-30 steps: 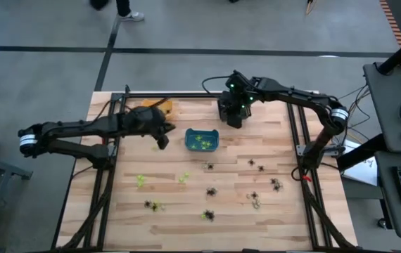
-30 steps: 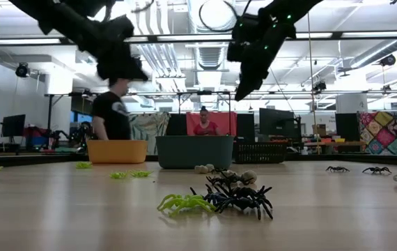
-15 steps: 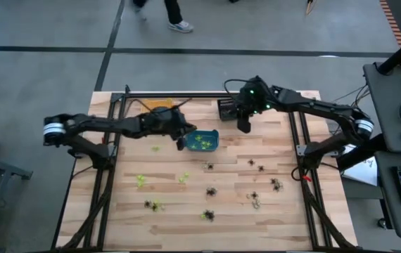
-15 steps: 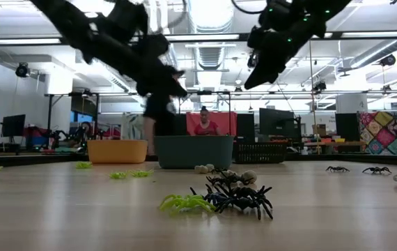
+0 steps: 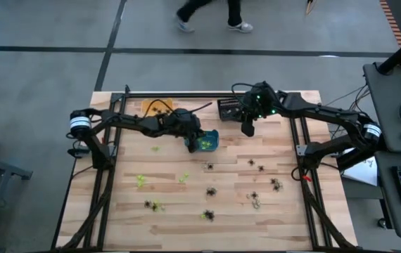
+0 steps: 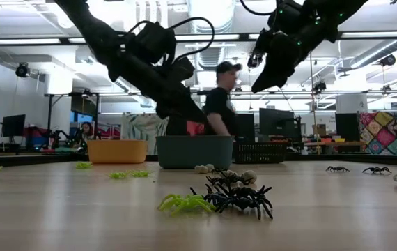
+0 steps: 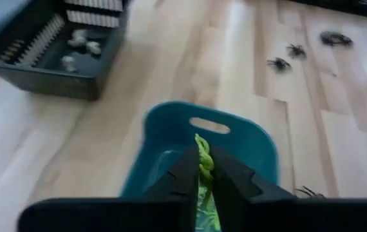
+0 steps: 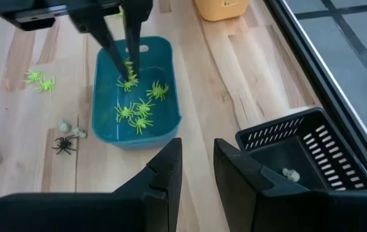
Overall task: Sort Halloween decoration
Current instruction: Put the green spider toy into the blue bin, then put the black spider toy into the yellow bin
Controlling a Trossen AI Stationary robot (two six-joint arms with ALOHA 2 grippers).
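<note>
Spidery lime plastic trinket [image 7: 202, 156] pinched by left fingers [image 7: 191, 169], over smooth teal bin [image 7: 248, 145]

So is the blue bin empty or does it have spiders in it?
Not empty. The blue bin holds several green spiders, and the left hand is lowering another in.

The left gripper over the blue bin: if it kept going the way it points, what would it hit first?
Probably the green spiders in the teal bin. The left gripper points down into it, pinching a green spider; how far it has left to go is unclear.
</note>
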